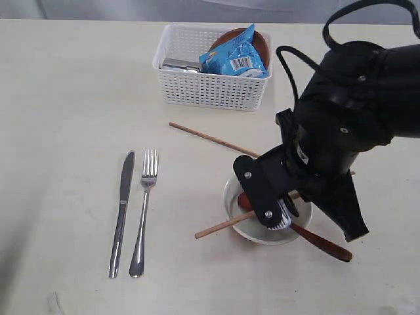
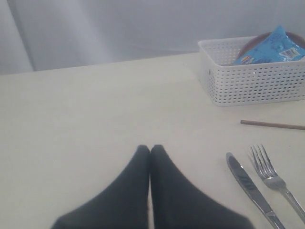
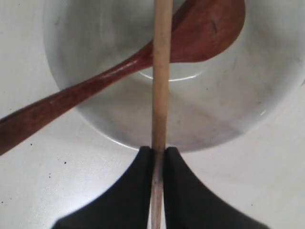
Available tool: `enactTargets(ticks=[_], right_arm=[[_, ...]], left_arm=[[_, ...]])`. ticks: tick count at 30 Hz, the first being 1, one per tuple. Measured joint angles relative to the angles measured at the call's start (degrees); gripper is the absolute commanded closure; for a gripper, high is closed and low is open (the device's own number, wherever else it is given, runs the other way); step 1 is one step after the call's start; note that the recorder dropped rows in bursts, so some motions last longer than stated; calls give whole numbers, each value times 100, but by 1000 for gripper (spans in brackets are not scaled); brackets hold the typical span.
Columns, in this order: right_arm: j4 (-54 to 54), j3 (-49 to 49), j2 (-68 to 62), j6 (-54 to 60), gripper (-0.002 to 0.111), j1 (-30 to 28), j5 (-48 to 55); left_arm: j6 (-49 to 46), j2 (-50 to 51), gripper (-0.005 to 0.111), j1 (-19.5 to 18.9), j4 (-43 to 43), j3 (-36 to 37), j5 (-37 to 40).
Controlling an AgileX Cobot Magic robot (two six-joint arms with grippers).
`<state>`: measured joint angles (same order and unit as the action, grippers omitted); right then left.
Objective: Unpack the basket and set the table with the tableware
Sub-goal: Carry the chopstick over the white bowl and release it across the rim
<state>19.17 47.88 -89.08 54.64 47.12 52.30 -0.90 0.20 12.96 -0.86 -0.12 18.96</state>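
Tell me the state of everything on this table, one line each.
Basket: holds chips packet, plate, metal box.
Knife, fork: flat on table, side by side.
Bowl: upright, spoon in it.
Held chopstick: clamped over bowl by right gripper.
Other chopstick: lying on table.
Left gripper: shut, empty.

Bright, soft, even light with no clear direction. The table [image 1: 65, 98] looks pale and washed out, with only faint shadows beside the fork [image 1: 145, 197]. In the right wrist view, the chopstick [image 3: 161, 71] and bowl [image 3: 95, 47] blur slightly.
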Motion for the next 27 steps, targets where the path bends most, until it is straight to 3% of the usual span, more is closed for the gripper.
enactTargets(ticks=[15, 17, 22, 27], right_arm=[[12, 0, 0, -579, 107, 0, 12], [12, 0, 0, -606, 99, 0, 12], [12, 0, 0, -616, 64, 0, 12], [12, 0, 0, -628, 69, 0, 12]], left_arm=[[0, 0, 106, 0, 0, 0, 0], [0, 0, 106, 0, 0, 0, 0], [0, 0, 106, 0, 0, 0, 0], [0, 0, 106, 0, 0, 0, 0]])
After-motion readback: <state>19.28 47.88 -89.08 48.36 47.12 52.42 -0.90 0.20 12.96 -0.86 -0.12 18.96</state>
